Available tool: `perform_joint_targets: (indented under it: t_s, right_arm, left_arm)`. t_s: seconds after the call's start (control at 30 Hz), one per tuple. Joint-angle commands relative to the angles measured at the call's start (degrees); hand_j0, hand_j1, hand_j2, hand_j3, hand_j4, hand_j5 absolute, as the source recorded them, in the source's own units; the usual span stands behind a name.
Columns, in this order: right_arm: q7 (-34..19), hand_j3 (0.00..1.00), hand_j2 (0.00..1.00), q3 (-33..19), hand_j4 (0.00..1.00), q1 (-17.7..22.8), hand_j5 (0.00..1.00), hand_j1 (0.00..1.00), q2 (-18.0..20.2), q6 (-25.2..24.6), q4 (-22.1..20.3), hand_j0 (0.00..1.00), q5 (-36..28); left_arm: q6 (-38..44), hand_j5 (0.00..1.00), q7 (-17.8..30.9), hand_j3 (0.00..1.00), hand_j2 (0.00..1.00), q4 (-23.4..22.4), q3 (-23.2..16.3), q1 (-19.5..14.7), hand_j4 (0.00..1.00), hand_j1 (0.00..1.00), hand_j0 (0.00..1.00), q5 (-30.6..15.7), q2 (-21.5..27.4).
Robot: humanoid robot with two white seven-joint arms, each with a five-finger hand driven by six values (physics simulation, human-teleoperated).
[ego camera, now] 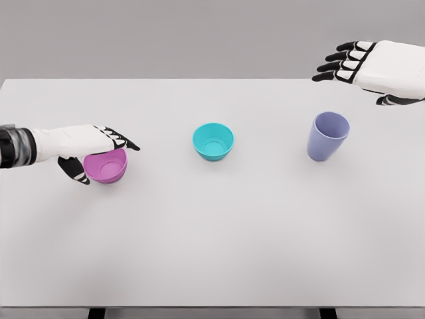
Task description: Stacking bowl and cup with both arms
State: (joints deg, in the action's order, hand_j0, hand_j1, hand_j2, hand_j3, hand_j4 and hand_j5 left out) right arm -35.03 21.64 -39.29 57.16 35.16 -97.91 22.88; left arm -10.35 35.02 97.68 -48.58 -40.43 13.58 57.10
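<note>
Head view: no writing shows on anything. On the smooth white desk point(212, 252) a round teal bowl point(213, 141) sits central. Left of it, the left hand point(86, 143) grasps a pink bowl point(106, 166). Right, a tapered lavender cup point(327, 135); beyond it the right hand point(372, 66) hovers, fingers point(335, 66) released.

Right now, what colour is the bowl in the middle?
The middle bowl is teal, seen in the head view.

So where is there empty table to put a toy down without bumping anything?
The whole front strip of the table is bare. There are also gaps between the pink bowl and the teal bowl, and between the teal bowl and the purple cup. It is crowded by the pink bowl, where the left hand sits.
</note>
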Motion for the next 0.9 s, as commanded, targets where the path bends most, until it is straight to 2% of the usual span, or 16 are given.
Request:
perform_joint_targets:
  t_s: [0.0,0.4,0.87]
  right_arm:
    - [0.03,1.00,1.00,-0.02,1.00,0.00,1.00,1.00,0.06,-0.16,0.08,1.00,-0.20]
    - [0.03,1.00,1.00,-0.02,1.00,0.00,1.00,1.00,0.06,-0.16,0.08,1.00,-0.20]
    - [0.03,1.00,1.00,-0.02,1.00,0.00,1.00,1.00,0.06,-0.16,0.08,1.00,-0.21]
  left_arm:
    - [-0.02,1.00,-0.02,1.00,1.00,-0.65,-0.11,0.00,1.00,1.00,1.00,-0.04,-0.23]
    - [-0.20,1.00,-0.02,1.00,1.00,-3.99,-0.28,0.26,1.00,1.00,1.00,0.66,-2.25]
    - [-0.20,1.00,-0.02,1.00,1.00,-4.87,-0.55,0.44,1.00,1.00,1.00,0.75,-2.43]
